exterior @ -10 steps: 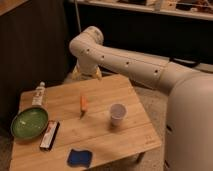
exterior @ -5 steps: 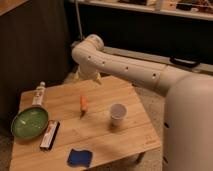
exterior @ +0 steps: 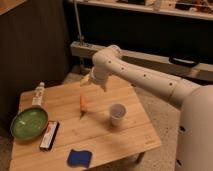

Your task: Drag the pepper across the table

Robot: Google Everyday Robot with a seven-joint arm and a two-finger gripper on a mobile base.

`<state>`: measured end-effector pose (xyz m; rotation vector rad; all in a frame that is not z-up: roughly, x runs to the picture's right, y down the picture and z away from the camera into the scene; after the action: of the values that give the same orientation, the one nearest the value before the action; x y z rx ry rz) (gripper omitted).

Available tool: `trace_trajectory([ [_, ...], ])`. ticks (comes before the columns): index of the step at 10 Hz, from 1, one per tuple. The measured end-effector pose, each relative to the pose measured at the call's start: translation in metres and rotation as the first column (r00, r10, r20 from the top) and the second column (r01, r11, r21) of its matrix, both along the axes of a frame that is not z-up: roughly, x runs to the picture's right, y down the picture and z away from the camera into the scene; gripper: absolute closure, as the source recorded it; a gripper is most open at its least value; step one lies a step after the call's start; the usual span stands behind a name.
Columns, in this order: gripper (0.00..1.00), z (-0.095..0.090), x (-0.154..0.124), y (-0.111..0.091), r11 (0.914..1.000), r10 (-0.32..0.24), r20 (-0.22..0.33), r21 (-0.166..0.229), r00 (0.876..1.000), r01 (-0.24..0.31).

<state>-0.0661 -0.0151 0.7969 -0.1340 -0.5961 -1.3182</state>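
White robot arm [exterior: 145,75] is dipping lower and nearer than a second ago. The elbow is dropping and the wrist is swinging in over the far edge of the table. My read is that the approach is still running, there's no contact yet, and the drag isn't starting yet.

Wooden plank table [exterior: 127,142] is sitting as before, and nothing on it is shifting between frames.

Green bowl [exterior: 29,122] is sitting at the left, toward the near side.

Gripper [exterior: 94,85] is hanging above the far part of the table, just beyond the pepper and above it, clearly apart from it. Its fingers are standing spread wide and gripping nothing.

White cup [exterior: 117,114] is standing upright right of the pepper, close but not touching.

Blue cloth or sponge [exterior: 79,158] is lying at the near edge.

Black flat bar with a pale edge [exterior: 48,135] is lying just right of the bowl.

White tube [exterior: 38,94] is lying at the far left corner.

Pepper [exterior: 83,103] is lying mid-table, a bit toward the far side, with its long axis running far-to-near and the darker tip pointing near. It's untouched, so the whole drag is remaining.

Writing: the tube is carrying a dark label, but I'm reading nothing legible on it. No brand is showing on the bar, the cup or the arm either.
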Motion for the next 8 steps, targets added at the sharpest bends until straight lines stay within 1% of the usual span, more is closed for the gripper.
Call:
trace_trajectory([
  [2,0.2,0.02,-0.004,0.011,0.9995,-0.019,0.023,-0.026,1.0,0.019],
  [4,0.2,0.029,-0.007,0.019,0.998,-0.034,0.034,-0.053,0.999,0.035],
  [6,0.2,0.048,-0.012,0.036,0.9924,-0.072,0.026,-0.098,0.997,0.074],
  [8,0.2,0.057,-0.014,0.044,0.9884,-0.091,0.021,-0.12,0.996,0.093],
])
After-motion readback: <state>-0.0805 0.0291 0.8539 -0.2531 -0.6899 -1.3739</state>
